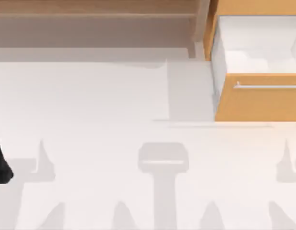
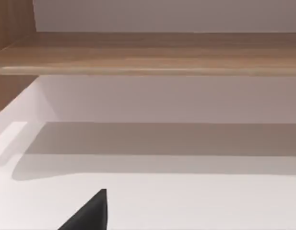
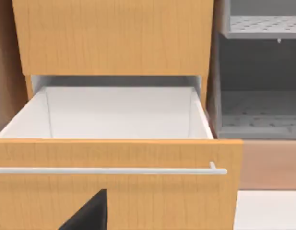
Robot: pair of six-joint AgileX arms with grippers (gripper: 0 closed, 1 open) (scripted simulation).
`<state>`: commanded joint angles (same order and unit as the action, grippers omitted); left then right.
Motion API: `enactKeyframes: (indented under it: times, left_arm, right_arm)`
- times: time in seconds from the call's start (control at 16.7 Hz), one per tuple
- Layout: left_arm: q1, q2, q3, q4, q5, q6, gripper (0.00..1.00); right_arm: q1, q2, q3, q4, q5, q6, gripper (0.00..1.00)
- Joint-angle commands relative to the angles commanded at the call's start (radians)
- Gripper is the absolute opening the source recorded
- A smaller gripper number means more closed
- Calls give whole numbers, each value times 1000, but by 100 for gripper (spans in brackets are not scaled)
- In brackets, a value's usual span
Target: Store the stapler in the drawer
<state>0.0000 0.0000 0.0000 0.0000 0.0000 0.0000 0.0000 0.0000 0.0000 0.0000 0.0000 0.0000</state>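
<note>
The stapler cannot be seen; the black bar lies well apart from the open drawer (image 1: 255, 98), far to its left, long axis roughly square to the drawer front, and is part of the left gripper (image 2: 90, 214), whose grasp state cannot be told.

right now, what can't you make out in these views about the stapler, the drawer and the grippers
- Stapler: I can't locate it; the drawer is pulled open, but its front panel hides the near part of the floor in the right wrist view.
- Drawer: cut off by the right edge in the top view.
- Left arm: a dark piece at the top view's left edge; its fingers are cut off.
- Right gripper's finger: one dark tip, cut off by the frame edge.
</note>
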Motion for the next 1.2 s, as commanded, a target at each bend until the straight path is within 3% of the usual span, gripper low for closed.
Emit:
enactKeyframes:
  times: [0.24, 0.48, 1.2]
  left_arm:
    - [0, 0, 0, 0, 0, 0, 100]
    - [0, 0, 0, 0, 0, 0, 100]
    - [0, 0, 0, 0, 0, 0, 100]
  right_arm:
    - [-7, 30, 19, -16, -4, -23, 100]
    - [-59, 201, 132, -108, -16, -144, 100]
    - [-435, 1179, 818, -621, -15, -796, 100]
